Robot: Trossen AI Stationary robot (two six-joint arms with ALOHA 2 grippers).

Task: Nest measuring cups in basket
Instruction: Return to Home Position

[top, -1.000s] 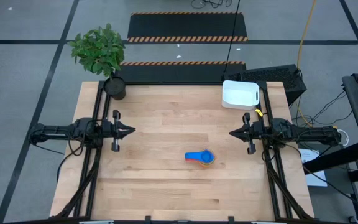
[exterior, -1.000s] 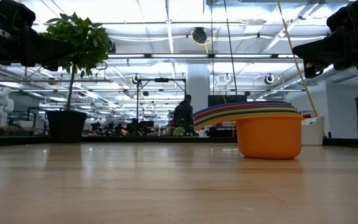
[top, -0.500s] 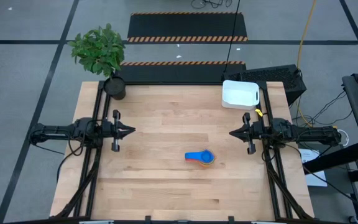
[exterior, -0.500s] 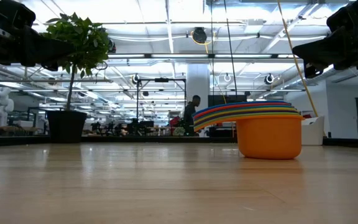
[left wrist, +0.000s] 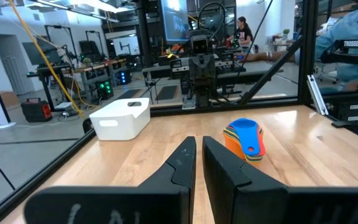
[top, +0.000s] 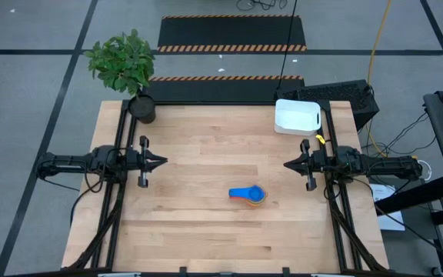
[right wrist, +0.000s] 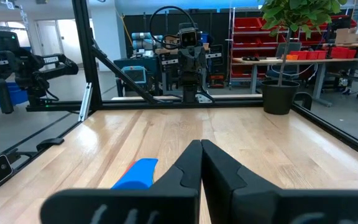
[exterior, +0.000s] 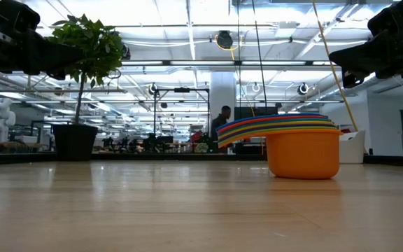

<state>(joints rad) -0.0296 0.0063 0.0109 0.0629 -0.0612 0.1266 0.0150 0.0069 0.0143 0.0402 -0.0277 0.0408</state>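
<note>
Found the measuring cups (top: 249,195) nested as one stack on the bare wood of the table (top: 206,231), right of centre and toward the near edge. Noted a blue cup uppermost from above, with its handle pointing toward the left arm's side and a sliver of orange at the rim beneath. Confirmed in the low view an orange cup at the bottom, resting on the wood, with a fan of coloured handles layered above it. Located the basket (top: 297,115) at the far right corner of the table, well apart from the stack, with no cup visible in it. Logged the left gripper (top: 162,161) above the left side of the table, pointing inward, fingers drawn together to a thin slit, gripping nothing. Logged the right gripper (top: 287,165) opposite it above the right side, fingers pressed together, likewise gripping nothing. Placed both well clear of the stack. Noted also a dark plant pot (top: 141,108) at the far left corner and a person (exterior: 222,122) far off in the room behind.
</note>
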